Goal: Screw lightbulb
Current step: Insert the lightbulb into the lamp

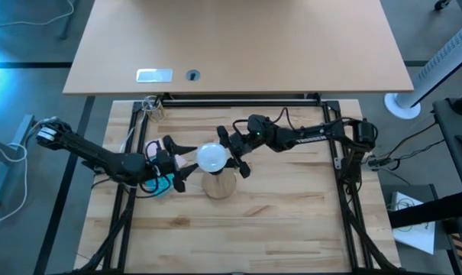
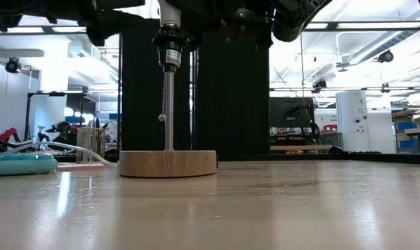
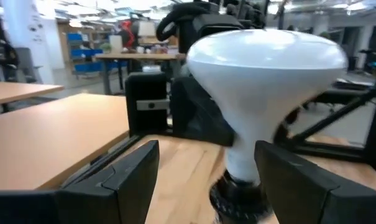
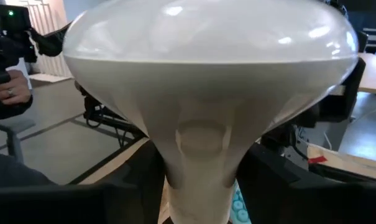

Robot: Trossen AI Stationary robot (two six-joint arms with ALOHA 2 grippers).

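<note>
Itemised, as you had it at this moment. Lightbulb point(image 1: 212, 156): a white frosted globe, seated neck-down in the black socket point(image 3: 237, 198) atop a thin metal stem point(image 2: 168, 111) that rose from the round wooden disc point(image 2: 167, 163). Right gripper point(image 1: 236, 153): your working tool, reaching in from the bulb's right side; its own camera showed the bulb's tapering neck between the two dark fingers point(image 4: 281, 186), one to either side and close against it (whether they actually pressed the neck, or merely flanked it, you could not tell). Left gripper point(image 1: 177, 164): on the opposite side of the bulb, fingers point(image 3: 122, 177) spread apart with a clear gap, the bulb standing just ahead of them, the neck beside one finger and nothing pinched. Disc: directly under both tools, flat on the wooden table point(image 1: 292, 221). Teal object point(image 2: 19, 164): lying on the table below the left tool, beside the disc.
</note>
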